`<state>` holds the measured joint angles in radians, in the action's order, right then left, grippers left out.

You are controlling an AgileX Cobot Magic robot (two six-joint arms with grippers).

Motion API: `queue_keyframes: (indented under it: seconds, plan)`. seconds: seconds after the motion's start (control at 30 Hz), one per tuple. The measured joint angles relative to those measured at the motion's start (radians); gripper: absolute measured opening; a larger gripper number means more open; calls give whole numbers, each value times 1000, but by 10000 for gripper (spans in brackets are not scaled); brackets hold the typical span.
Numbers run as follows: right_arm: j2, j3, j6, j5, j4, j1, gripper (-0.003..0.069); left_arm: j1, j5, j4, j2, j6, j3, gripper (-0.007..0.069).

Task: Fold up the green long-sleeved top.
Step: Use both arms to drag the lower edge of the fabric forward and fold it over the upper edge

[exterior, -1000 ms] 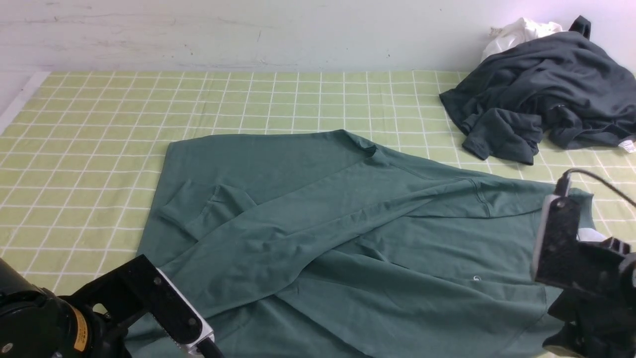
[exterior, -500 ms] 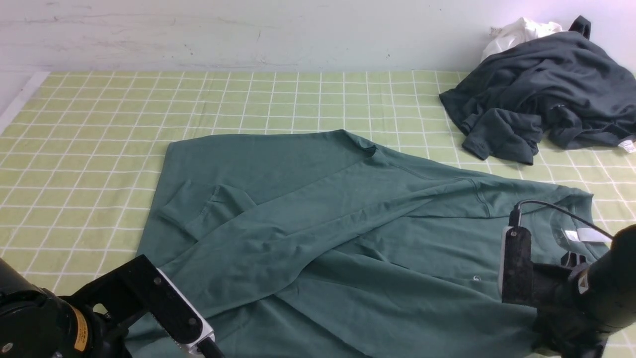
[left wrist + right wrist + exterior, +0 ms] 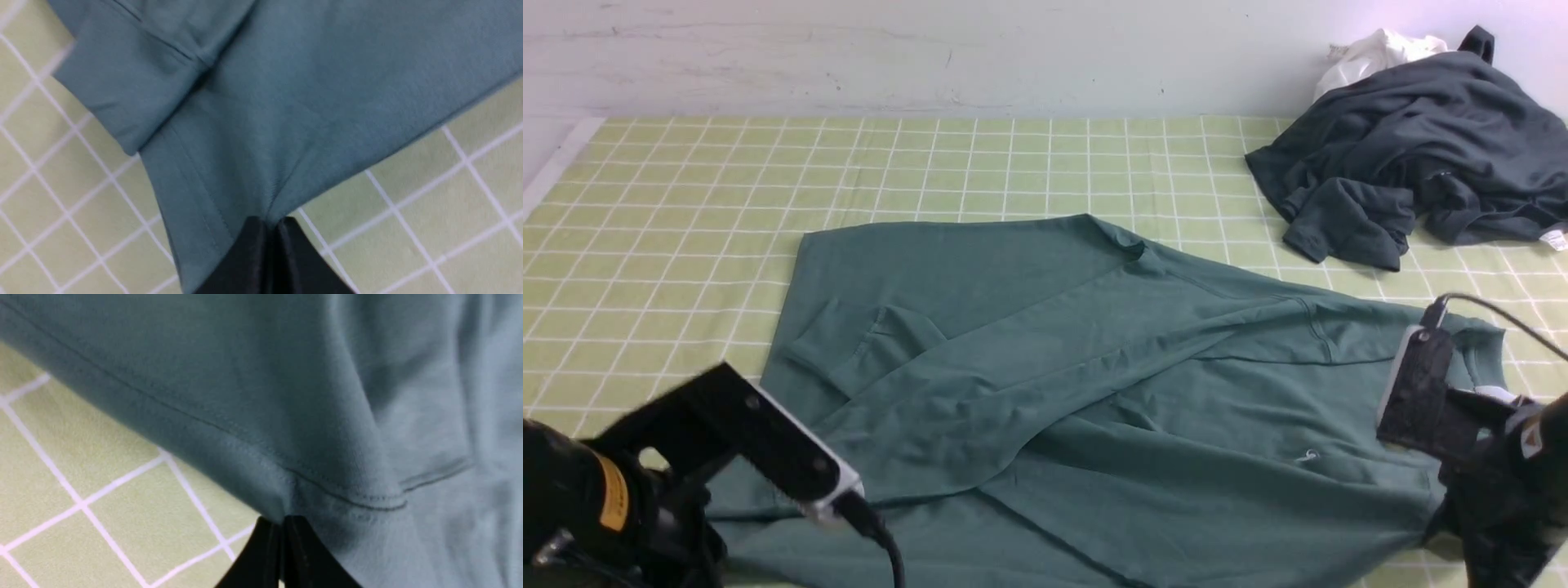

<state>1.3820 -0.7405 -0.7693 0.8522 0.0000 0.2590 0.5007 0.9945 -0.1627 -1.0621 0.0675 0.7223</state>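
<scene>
The green long-sleeved top lies spread on the checked cloth, with one sleeve folded across its body and a cuff at the left. Its small white chest logo shows. My left gripper is shut, pinching the top's near left hem corner. My right gripper is shut on the top's edge by a stitched seam. In the front view my left arm is at the near left and my right arm at the near right, covering the neck label.
A dark charcoal-grey garment is heaped at the far right, with a small white cloth behind it. The yellow-green checked table cover stretches to the far wall. A cable arcs from my right wrist.
My left arm has lifted and moved left with the hem corner. My right arm dipped toward the near edge, and its gripper closed. The top's near edge has shifted slightly.
</scene>
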Motion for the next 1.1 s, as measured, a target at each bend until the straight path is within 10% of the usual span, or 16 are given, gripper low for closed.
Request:
queue_keyframes:
  seconds: [0.53, 1.1]
  plan:
    - [462, -616, 19, -233, -112, 0, -4, -366, -390, -130, -534, -145, 556, 6]
    - [891, -1122, 174, -190, -146, -72, -3, -393, -423, -234, -1205, -148, 1188, 39]
